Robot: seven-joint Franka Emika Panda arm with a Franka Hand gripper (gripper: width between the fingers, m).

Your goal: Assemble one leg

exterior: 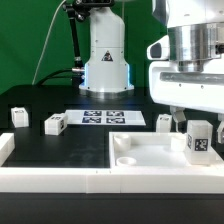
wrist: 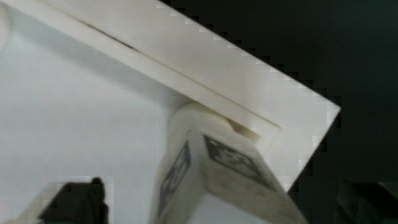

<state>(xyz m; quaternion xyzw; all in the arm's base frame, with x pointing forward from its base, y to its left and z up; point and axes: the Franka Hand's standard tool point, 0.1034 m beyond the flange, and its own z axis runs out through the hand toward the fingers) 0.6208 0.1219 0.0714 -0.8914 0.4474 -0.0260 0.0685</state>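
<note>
A white leg [exterior: 199,141] with a black-and-white tag stands upright on the near right corner of the large flat white square piece [exterior: 150,153]. My gripper [exterior: 196,128] hangs over it with one finger on each side. In the wrist view the leg [wrist: 228,165] rises from the corner of the white piece [wrist: 89,110], between my dark fingertips [wrist: 79,200]. A gap shows between that fingertip and the leg, so the gripper [wrist: 222,205] looks open around it. Three more legs lie on the black table: two at the exterior view's left [exterior: 19,117] [exterior: 55,124], one behind the white piece [exterior: 164,122].
The marker board [exterior: 103,117] lies in front of the robot base [exterior: 105,65]. A long white rail [exterior: 60,181] runs along the front, with another rail end at the exterior view's left [exterior: 5,150]. A green object [exterior: 155,48] stands at the back.
</note>
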